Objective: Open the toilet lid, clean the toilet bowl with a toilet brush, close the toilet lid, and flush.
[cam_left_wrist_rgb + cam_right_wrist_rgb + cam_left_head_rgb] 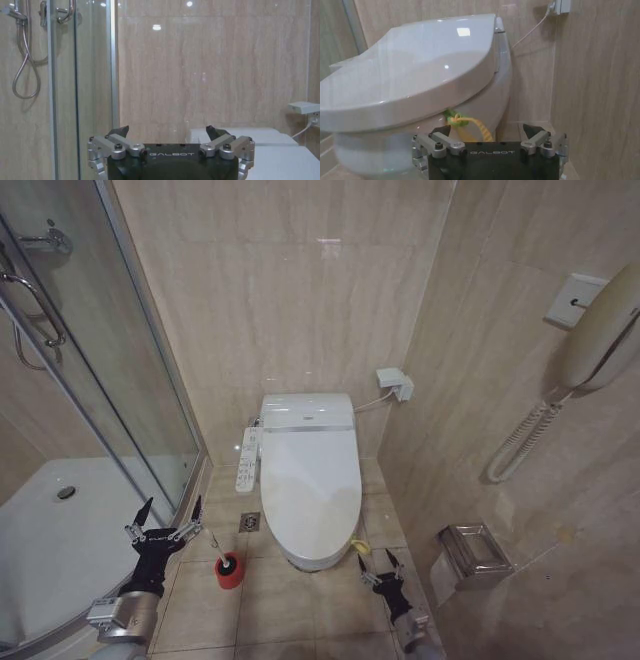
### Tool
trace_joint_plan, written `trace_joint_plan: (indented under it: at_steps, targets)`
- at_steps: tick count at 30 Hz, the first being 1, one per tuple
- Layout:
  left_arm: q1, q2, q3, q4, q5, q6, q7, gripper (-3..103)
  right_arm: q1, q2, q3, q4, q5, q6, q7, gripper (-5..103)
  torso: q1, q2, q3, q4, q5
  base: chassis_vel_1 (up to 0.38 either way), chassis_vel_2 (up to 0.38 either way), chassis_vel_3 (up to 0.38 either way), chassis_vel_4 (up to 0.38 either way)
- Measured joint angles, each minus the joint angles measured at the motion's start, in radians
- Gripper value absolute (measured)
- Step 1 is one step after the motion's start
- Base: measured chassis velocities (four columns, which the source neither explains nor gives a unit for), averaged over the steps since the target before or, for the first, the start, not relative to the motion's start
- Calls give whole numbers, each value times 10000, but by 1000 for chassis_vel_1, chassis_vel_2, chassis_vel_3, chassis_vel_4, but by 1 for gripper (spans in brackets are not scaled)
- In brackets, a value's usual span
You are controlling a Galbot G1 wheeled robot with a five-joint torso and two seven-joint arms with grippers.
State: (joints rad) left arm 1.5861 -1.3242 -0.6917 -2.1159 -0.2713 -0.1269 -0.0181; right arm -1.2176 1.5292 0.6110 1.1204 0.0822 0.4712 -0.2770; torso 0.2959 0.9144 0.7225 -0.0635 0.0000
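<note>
Nothing's started yet, the lid (pixel 308 480) is down flat, so step one is lifting it. Left pincer (pixel 163 515) hangs spread by the shower glass, brush (pixel 222 552) in its red holder (pixel 230 572) just beside. Right pincer (pixel 377 565), also spread, sits near the lid's green-yellow band (pixel 462 123), probably the thing to grab. Both wrists read "GALBOT".

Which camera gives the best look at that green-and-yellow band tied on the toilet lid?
The right wrist view: the band hangs close up under the front edge of the closed toilet lid, just beyond the open right gripper. The head view shows it as a small yellow speck; the left wrist view faces the wall.
</note>
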Motion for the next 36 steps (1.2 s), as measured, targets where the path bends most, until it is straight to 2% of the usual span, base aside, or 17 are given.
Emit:
trace_joint_plan:
  at_steps: [8,16,19,23,29,36]
  targets:
    - [0,0,0,0,0,0,0,100,210,6,-51,-80,-121,-61,229,93,0,0,0,-1,0,0,0,0,0]
    - [0,0,0,0,0,0,0,100,394,13,-44,-140,-778,-45,727,95,0,0,0,0,0,0,0,0,0]
    - [0,0,0,0,0,0,0,100,545,88,38,-422,-1553,238,1066,95,0,0,0,0,0,0,0,0,0]
    - [0,0,0,0,0,0,0,100,647,160,147,-733,-2116,482,1290,95,0,0,0,0,0,0,0,0,0]
    - [0,0,0,0,0,0,0,100,776,179,199,-1065,-2301,602,1470,96,0,0,0,-1,0,0,0,0,0]
    - [0,0,0,0,0,0,0,100,1015,299,191,-1361,-2624,614,2186,96,0,0,0,0,0,0,0,0,0]
